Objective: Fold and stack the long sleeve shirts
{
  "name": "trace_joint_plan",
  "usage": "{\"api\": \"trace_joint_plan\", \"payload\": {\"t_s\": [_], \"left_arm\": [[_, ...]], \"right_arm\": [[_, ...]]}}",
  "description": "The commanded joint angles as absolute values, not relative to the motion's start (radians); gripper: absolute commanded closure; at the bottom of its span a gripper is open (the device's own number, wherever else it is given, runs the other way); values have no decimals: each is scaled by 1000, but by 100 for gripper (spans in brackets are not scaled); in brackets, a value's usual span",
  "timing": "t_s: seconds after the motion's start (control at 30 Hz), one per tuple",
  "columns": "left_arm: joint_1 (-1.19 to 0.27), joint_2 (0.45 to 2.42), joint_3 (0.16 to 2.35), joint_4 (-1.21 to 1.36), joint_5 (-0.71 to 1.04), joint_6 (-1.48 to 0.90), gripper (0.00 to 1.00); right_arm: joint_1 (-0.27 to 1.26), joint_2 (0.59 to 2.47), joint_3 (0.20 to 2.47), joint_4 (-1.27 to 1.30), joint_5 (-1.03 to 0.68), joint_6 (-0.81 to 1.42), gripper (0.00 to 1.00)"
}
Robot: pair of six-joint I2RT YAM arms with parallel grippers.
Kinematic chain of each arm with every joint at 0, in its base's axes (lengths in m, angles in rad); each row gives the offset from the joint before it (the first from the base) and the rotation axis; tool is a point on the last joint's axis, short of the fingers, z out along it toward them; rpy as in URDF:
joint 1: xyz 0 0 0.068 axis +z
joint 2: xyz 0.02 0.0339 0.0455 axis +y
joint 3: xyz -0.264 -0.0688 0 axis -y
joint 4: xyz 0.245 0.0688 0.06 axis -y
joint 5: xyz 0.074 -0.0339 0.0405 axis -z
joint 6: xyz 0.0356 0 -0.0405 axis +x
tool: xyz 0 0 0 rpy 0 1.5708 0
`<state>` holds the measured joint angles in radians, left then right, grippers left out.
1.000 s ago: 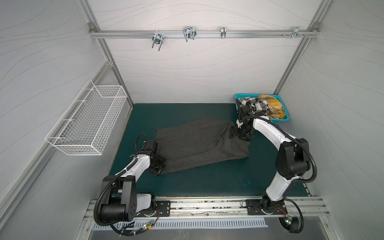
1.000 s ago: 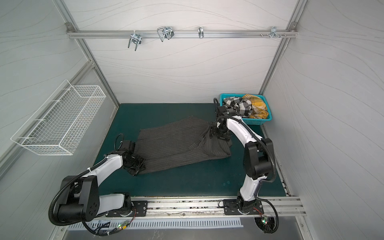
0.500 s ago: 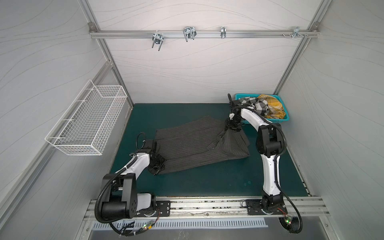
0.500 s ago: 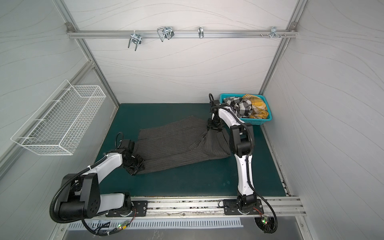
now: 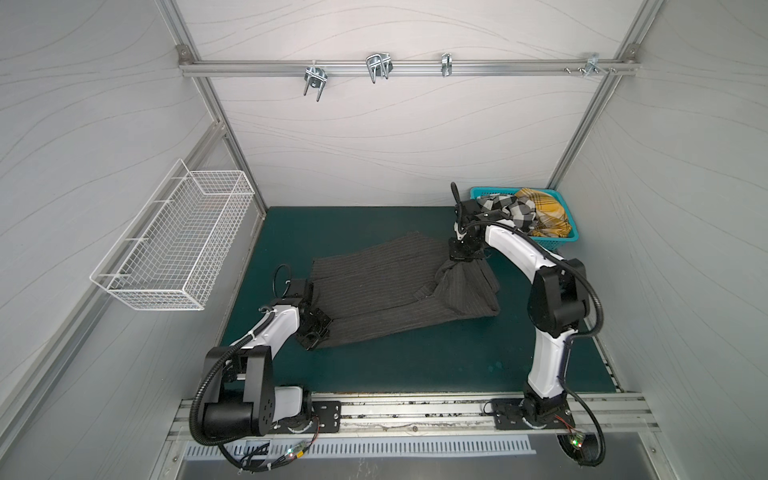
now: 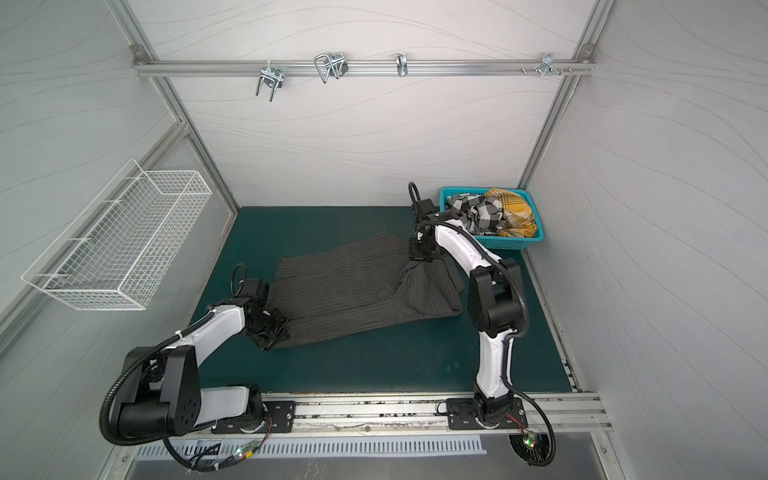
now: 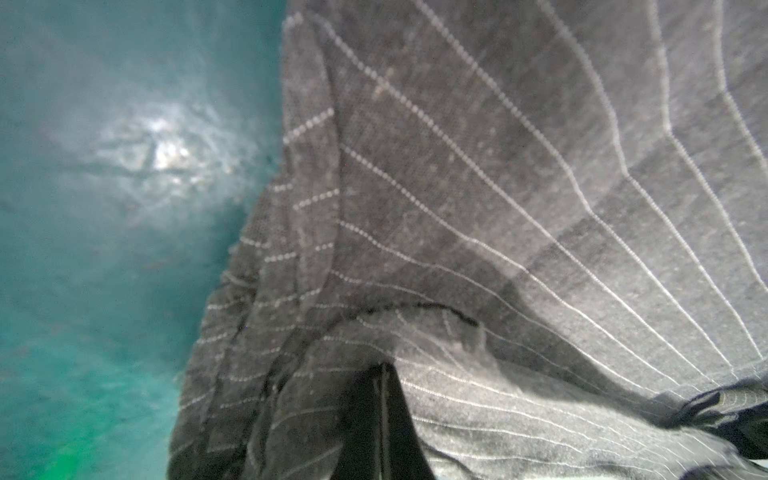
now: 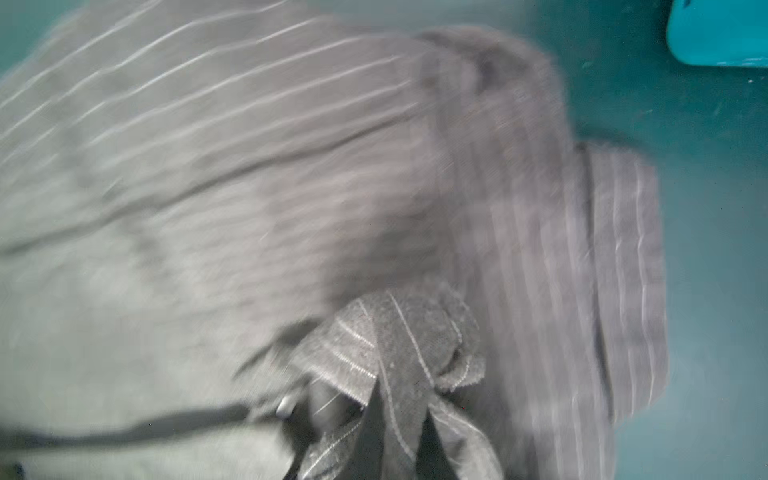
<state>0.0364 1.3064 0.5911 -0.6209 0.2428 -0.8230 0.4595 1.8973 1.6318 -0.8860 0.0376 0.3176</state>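
The right gripper point(image 5: 459, 261) was seen closed on a bunched fold of the pinstriped shirt point(image 5: 374, 291), which was raised into a peak just beside the basket point(image 5: 557, 243). The left gripper point(image 5: 315, 332) was clamped on the shirt's edge farthest from the basket. The shirt was spread on the tabletop point(image 5: 415, 365). The checked shirt point(image 5: 513, 210) and the yellow plaid shirt point(image 5: 546, 208) lay in the basket. The first fold was judged to be in hand. Next, the raised cloth would need to be drawn taut and laid over flat.

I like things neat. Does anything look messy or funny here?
Yes. The striped shirt is not flat: its end near the basket is bunched into a peak, pinched by the right gripper. The left gripper pinches the opposite edge. In the basket, the checked shirt and yellow shirt lie in a crumpled heap.
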Motion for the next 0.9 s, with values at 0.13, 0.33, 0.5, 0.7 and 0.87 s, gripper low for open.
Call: {"api": "trace_joint_plan", "payload": {"t_s": [0.13, 0.33, 0.5, 0.7, 0.87], "left_arm": [[34, 1320, 591, -596, 243, -829, 100], [34, 1348, 594, -571, 252, -831, 100], [34, 1355, 589, -563, 258, -834, 100], [34, 1357, 595, -566, 259, -828, 100], [34, 1362, 594, -562, 264, -832, 100]], "right_arm": [[765, 1752, 1291, -903, 157, 427, 41], [707, 1696, 1386, -1031, 147, 434, 30], [537, 1746, 1531, -1043, -26, 408, 29], [375, 1893, 1571, -975, -198, 431, 30], [350, 1985, 1583, -927, -297, 472, 35]]}}
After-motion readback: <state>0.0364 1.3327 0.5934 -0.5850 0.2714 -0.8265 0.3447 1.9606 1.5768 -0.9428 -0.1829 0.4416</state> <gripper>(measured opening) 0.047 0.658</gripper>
